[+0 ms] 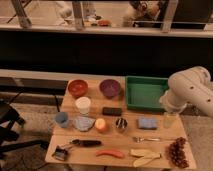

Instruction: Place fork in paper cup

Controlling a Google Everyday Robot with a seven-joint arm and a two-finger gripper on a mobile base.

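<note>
Camera view shows my gripper (170, 119) hanging over the far right end of the bench (165, 159), just in front of the green tray (145, 92) and just beside the blue sponge (147, 122). Its jaws stand wide apart and I have hold of nothing.

The fork (146, 139) lies flat on the wood, 1 row nearer the camera than the sponge. From my gripper it is toward the front edge and a little toward the picture's left, so it is near but not under me. Its long axis runs across the bench, about parallel to the front edge. I cannot tell which end carries the tines. The banana pieces (145, 156) lie just in front of it and the grapes (177, 152) are off its right end, both apart from it.

I judge the grasp not yet begun. My next move should be a short drop forward and down. The jaws should be turned to close across the thin handle, not along it, near the fork's middle.

The paper cup (83, 105) stands upright well apart from the fork, far over at the picture's left, behind the blue cup (61, 119) and in front of the red bowl (77, 87). The small metal cup (121, 123) sits much closer to the fork, and I must not mistake it for the goal.
</note>
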